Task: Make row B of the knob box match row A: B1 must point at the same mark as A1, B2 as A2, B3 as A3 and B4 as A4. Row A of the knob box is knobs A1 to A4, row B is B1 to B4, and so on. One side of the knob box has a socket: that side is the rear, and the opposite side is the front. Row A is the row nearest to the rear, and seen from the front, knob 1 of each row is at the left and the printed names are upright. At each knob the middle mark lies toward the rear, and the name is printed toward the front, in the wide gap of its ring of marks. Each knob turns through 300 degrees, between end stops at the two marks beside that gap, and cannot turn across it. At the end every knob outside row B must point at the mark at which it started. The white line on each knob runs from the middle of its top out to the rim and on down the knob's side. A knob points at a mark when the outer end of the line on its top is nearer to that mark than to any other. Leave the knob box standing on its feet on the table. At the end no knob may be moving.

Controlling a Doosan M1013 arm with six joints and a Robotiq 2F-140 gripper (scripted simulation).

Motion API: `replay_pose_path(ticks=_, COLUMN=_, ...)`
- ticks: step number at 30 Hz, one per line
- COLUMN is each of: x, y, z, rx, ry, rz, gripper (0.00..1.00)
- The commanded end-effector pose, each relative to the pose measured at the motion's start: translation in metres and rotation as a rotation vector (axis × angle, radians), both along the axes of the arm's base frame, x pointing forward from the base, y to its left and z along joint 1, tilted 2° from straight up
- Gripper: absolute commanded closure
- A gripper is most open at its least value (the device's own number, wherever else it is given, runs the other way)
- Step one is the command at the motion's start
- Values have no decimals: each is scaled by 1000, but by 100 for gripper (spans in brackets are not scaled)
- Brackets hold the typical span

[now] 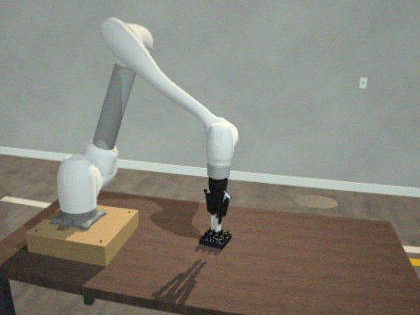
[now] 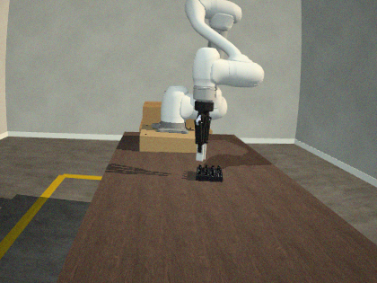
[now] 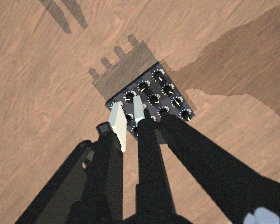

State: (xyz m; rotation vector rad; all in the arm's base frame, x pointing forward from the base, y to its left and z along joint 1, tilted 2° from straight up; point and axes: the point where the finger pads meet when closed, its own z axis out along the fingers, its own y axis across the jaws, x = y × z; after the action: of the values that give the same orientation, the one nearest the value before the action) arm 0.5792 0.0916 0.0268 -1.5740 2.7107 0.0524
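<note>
The knob box [image 1: 214, 236] [image 2: 209, 174] [image 3: 161, 98] is a small black box with several white-lined knobs, standing on the brown table [image 1: 310, 269] [image 2: 179, 233]. My gripper [image 1: 215, 227] [image 2: 200, 157] [image 3: 129, 109] points straight down and hangs a little above the box, over one edge. The fingers are nearly shut, with only a narrow gap, and nothing is between them. In the wrist view the fingers hide the knobs at that edge. The knob lines are too small to read.
The arm's base stands on a tan block [image 1: 82, 236] [image 2: 168, 138] at one end of the table. The table's edges lie well away from the box on all sides.
</note>
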Motion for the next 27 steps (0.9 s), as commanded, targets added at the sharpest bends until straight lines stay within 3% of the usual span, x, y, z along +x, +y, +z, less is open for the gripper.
replay_pose_path(ticks=1, x=0, y=0, z=-2, rx=0, ry=0, rz=0, gripper=88)
replay_pose_path(ticks=27, x=0, y=1, z=-30, rx=0, ry=0, rz=0, gripper=88)
